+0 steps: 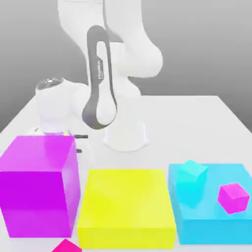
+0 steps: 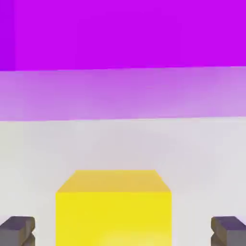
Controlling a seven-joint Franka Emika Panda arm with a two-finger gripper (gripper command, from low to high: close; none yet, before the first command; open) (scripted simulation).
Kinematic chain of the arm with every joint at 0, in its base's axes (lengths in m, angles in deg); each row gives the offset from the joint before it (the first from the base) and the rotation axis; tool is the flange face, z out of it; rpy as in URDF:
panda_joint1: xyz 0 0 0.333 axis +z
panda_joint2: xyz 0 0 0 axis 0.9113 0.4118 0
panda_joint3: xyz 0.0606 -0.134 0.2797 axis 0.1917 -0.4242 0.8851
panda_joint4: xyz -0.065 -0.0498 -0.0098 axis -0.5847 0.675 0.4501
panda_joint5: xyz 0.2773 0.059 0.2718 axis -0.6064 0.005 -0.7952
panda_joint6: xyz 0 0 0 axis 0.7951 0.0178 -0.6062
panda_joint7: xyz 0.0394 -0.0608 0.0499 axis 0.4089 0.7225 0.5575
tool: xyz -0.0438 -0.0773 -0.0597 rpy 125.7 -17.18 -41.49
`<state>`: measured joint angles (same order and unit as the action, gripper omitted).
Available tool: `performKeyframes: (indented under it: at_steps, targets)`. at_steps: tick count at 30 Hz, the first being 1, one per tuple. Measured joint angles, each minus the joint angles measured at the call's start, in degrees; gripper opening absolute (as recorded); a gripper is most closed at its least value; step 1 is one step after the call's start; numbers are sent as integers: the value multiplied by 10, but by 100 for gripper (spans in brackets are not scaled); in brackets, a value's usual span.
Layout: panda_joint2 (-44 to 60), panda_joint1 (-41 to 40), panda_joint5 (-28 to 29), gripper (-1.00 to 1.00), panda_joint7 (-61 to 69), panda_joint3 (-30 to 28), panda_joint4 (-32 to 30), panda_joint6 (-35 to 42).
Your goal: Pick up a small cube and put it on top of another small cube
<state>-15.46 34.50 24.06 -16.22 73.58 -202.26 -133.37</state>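
The claw [image 2: 123,230] stands wide open and holds nothing. In the hand view its two dark fingertips [image 2: 17,229] flank the small yellow cube [image 2: 113,207], one on each side, with a clear gap between each pad and the cube's faces. The cube rests on the white desk [image 2: 202,153], and beyond it rises a wall of the large magenta block [image 2: 123,36], whose color is mirrored on the glossy desk surface.

In the exterior view the arm [image 1: 101,78] folds down behind the large magenta block [image 1: 39,184], toward the desk's far edge on the exterior view's left side, and a sliver of yellow peeks out just behind that block's top edge.

Along the desk's near edge stand three big blocks in a row: the magenta one at the exterior view's left, a flat yellow block [image 1: 125,206] in the middle, and a flat cyan block [image 1: 216,221] at the right. On the cyan block sit a small cyan cube [image 1: 192,173] and the small magenta-pink cube [image 1: 233,198], both tilted and a little apart.
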Motion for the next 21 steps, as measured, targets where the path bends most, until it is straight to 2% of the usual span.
performKeyframes:
  at_steps: [1,8,11,15,18,21]
  targets:
    - [11,-22,-1,-100,2,21,1,-10]
    - [12,-27,2,-100,0,25,1,-10]
    - [-23,35,25,-100,-22,-40,-4,20]
    - [-83,91,144,-100,-109,-128,-17,66]
    - [-129,76,218,-100,-158,-138,-27,102]
    - [-169,56,254,-100,-178,-137,-26,132]
